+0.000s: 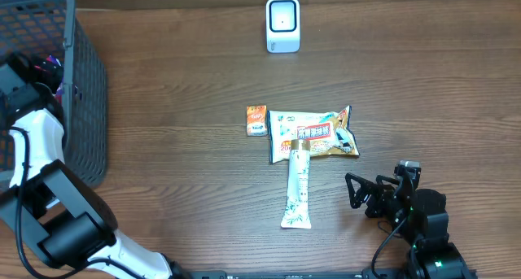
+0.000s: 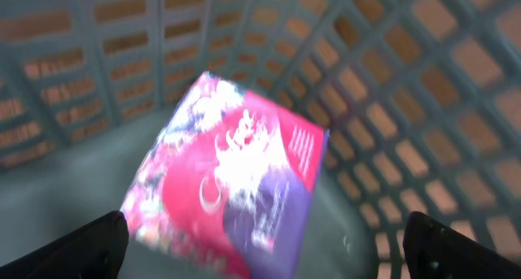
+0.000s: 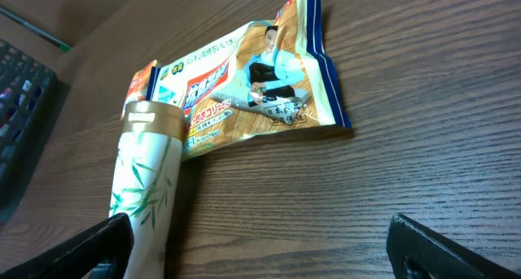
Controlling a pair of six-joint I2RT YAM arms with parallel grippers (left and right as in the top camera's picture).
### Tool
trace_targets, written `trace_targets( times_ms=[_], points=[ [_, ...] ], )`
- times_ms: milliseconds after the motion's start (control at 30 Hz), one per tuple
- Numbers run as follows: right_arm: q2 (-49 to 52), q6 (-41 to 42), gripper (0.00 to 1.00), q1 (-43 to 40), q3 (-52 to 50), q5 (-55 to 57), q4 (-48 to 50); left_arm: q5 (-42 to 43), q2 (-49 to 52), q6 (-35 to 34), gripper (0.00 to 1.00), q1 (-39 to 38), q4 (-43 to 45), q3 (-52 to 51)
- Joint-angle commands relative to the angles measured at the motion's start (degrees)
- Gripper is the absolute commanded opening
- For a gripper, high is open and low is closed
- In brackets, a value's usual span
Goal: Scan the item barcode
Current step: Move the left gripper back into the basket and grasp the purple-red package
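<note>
Left gripper (image 2: 273, 246) is inside the grey basket (image 1: 85, 108), jaws spread wide, holding nothing, hovering over a pink-purple packet (image 2: 236, 173) on the basket floor. Mid-table: small orange box (image 1: 257, 120), white scanner (image 1: 282, 24) at far edge, bamboo-print tube (image 1: 299, 185) with cap end on the snack bag (image 1: 317, 132). Right gripper (image 1: 358, 193) wide open, empty, right of the tube.
</note>
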Motion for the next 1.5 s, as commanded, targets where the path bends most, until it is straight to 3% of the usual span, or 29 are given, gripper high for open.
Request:
trace_targets(
  times_ms=[0, 267, 633, 1000, 1167, 1467],
  points=[
    [0.1, 0.1, 1.0, 0.2, 0.8, 0.5, -0.6, 4.3, 7.1, -5.0, 1.0, 3.9, -0.8, -2.2],
    [0.1, 0.0, 1.0, 0.2, 0.8, 0.5, -0.7, 6.1, 7.1, -3.8, 1.0, 8.6, -2.3, 0.2],
    [0.3, 0.0, 1.0, 0.2, 0.8, 0.5, -0.7, 4.3, 7.3, -2.1, 1.0, 8.4, -0.9, 0.2],
    [2.3, 1.1, 1.0, 0.2, 0.8, 0.5, -0.5, 10.4, 7.3, -2.1, 1.0, 8.3, 0.3, 1.7],
    [2.3, 1.1, 1.0, 0.2, 0.8, 0.5, -0.1, 7.6, 7.3, -2.1, 1.0, 7.6, -2.6, 4.0],
    [2.3, 1.1, 1.0, 0.2, 0.8, 0.5, -0.2, 6.6, 8.9, -2.6, 1.0, 7.3, -0.3, 4.2]
  ],
)
